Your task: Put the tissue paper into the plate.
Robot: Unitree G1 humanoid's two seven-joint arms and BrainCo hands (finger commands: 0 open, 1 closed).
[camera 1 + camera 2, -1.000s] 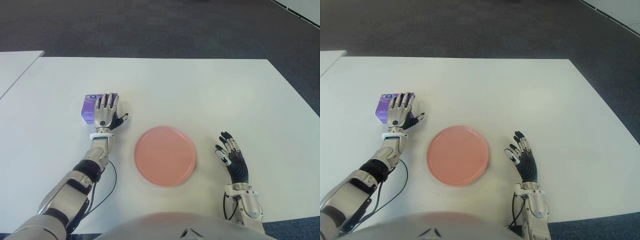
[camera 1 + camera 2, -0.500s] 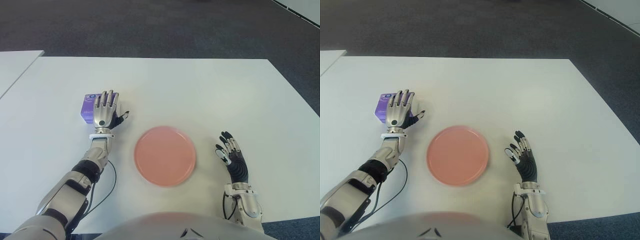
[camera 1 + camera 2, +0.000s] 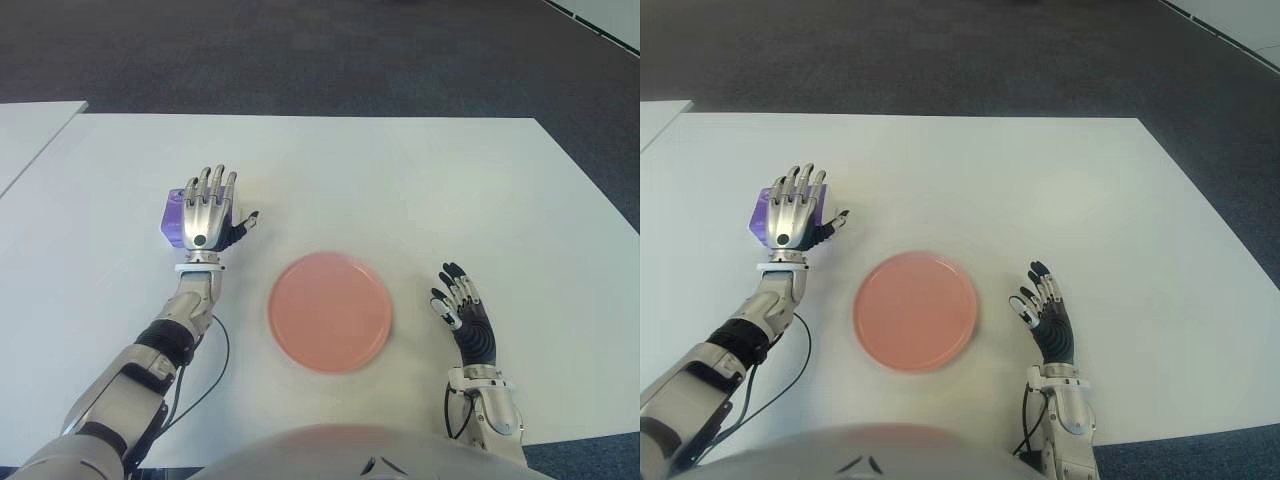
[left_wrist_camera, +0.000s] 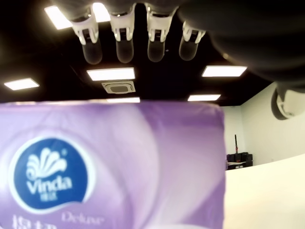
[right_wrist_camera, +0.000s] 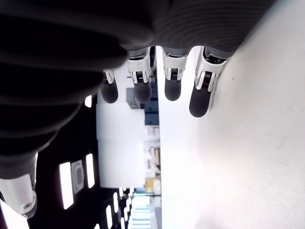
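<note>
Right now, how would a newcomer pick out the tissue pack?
On the white table, look left of the pink plate. The tissue pack lies behind the left hand, whose fingers are spread over it. It is the only purple thing there.

Table: smooth matt white top. Plate: smooth pink, plastic-looking, faint sheen. Tissue paper pack: glossy purple plastic film wrap, printed white-and-blue logo. Left hand: silvery metal-look shell on the back, dark matt palm side, dark matt fingertips. Right hand: black matt ribbed covering, black matt tips. Floor: dark, rough, carpet-like.
</note>
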